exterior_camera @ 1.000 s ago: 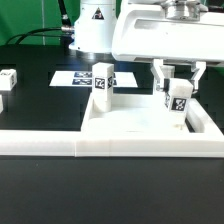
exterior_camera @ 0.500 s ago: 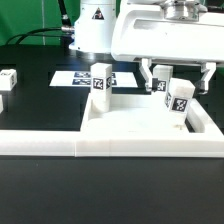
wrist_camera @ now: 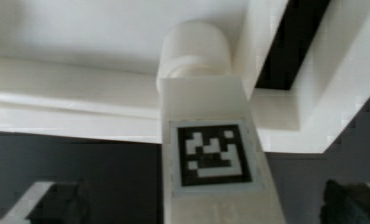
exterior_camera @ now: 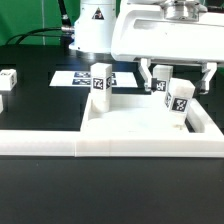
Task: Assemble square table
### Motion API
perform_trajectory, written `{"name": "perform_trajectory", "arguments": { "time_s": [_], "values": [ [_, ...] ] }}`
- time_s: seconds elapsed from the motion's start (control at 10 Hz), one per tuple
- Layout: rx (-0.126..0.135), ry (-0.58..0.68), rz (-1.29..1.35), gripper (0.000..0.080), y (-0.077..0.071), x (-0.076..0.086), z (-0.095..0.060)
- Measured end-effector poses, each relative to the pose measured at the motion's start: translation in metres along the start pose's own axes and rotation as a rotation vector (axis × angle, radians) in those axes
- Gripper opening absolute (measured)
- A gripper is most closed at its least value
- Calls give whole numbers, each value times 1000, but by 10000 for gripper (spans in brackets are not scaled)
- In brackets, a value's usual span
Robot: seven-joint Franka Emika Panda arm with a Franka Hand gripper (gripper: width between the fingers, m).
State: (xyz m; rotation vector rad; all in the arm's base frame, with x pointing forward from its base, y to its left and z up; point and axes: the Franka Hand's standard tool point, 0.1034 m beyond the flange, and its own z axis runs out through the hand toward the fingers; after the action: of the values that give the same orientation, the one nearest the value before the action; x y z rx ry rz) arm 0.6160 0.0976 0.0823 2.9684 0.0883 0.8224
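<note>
The white square tabletop (exterior_camera: 130, 125) lies flat against the low wall. Two white tagged legs stand on it, one upright at its left corner (exterior_camera: 101, 80) and one leaning at its right corner (exterior_camera: 178, 100). My gripper (exterior_camera: 177, 80) is open, its fingers spread wide on either side of the right leg's top and not touching it. In the wrist view that leg (wrist_camera: 208, 120) runs up the middle between the two dark fingertips (wrist_camera: 49, 202), with the tabletop (wrist_camera: 57, 90) behind it. Another tagged piece (exterior_camera: 161, 83) shows just behind the right leg, partly hidden.
A long low white wall (exterior_camera: 40, 143) runs along the front of the tabletop. The marker board (exterior_camera: 78, 78) lies behind the tabletop. One loose tagged leg lies at the exterior view's far left. The robot's base (exterior_camera: 93, 30) stands at the back.
One second ago the fingers were closed on the right leg. They have since opened wide and let it go. The leg leans. Nothing has moved in the last half second.
</note>
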Motion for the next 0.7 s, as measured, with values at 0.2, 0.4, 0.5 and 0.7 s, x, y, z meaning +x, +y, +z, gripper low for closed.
{"name": "perform_trajectory", "arguments": {
  "time_s": [0.2, 0.4, 0.5, 0.7],
  "values": [
    [0, -1, 0, 649, 0, 0, 0],
    [-1, -70, 14, 649, 4, 1, 0],
    [0, -146, 28, 649, 7, 3, 0],
    [3, -323, 51, 649, 12, 11, 0]
  ]
}}
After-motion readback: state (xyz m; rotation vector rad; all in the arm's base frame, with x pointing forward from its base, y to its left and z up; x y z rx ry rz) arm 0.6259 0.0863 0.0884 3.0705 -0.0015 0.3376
